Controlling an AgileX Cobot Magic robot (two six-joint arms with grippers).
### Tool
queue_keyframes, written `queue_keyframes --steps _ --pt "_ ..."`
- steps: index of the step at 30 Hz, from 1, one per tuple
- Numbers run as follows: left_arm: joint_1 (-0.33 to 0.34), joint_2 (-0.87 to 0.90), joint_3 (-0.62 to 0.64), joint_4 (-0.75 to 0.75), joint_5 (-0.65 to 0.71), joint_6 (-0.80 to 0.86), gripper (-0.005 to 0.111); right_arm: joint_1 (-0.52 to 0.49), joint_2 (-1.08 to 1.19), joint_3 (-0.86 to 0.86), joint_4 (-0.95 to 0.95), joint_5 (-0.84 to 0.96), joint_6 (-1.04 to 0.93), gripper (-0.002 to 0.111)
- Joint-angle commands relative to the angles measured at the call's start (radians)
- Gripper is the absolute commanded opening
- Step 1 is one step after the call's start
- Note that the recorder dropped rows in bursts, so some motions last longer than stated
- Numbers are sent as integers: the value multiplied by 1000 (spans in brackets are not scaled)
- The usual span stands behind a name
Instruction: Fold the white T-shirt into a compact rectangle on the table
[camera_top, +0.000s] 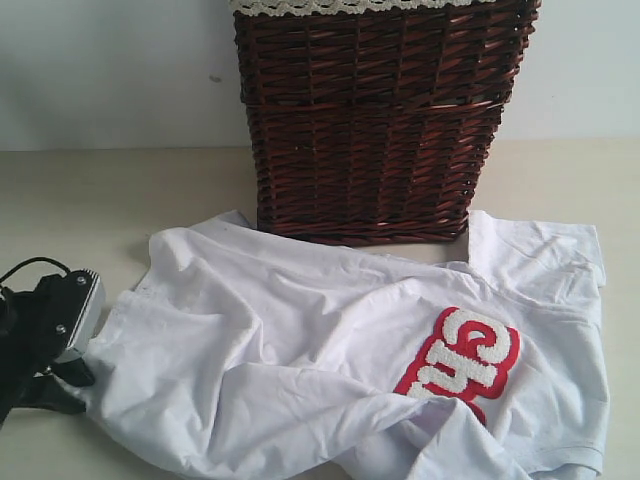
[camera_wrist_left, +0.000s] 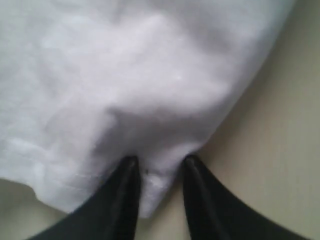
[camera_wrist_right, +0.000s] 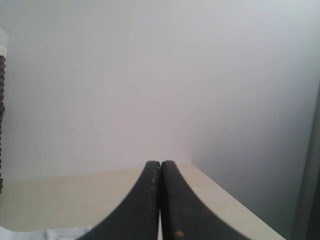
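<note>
Cloth first: the white T-shirt (camera_top: 290, 360) lay spread but rumpled on the bench (camera_top: 70, 200). It took up most of the near side of the exterior view, and its far edge reached the foot of the wicker basket (camera_top: 380, 130). Its red patch (camera_top: 460, 362) with fuzzy white letters faced up on the right half of the shirt, the lower end tucked under a fold (camera_top: 400, 420) that ran along the near edge. One corner of the fabric stretched past the basket on the right, and a flap (camera_top: 185, 245) lay just beside the basket's left bottom corner.

At the shirt's left edge I had the left fingers (camera_wrist_left: 127, 192) low over the bench. In the left wrist view they stood narrowly parted, not clamped, with the hem of the shirt lying in the gap between them. In the exterior view the silver-and-black wrist (camera_top: 70, 315) sat right against that same edge, and a black cable (camera_top: 35, 265) looped off behind it.

The right fingers (camera_wrist_right: 152, 190) were pressed flat together with nothing between them, held above the bench and pointed at the pale wall (camera_wrist_right: 175, 75). Their camera caught a sliver of the basket and a scrap of white cloth at the edges of its frame.

The basket stood upright behind the shirt, in front of the wall, with cream lace trim (camera_top: 350, 5) along its rim
</note>
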Motion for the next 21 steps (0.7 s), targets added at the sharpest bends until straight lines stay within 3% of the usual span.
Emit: queue_keyframes --steps 1,6,11,18,21 --pt "-33 42 9 -23 -47 2 1 2 2 4 -5 1 -1 0" --pt "-5 -22 9 124 -18 -9 0 2 2 4 -5 1 -1 0" --pt "48 -103 9 349 242 -10 0 2 2 4 -5 1 -1 0" --pt "64 -175 9 367 645 -10 0 2 2 4 -5 1 -1 0" --pt "64 -179 9 367 660 -10 0 2 2 4 -5 1 -1 0"
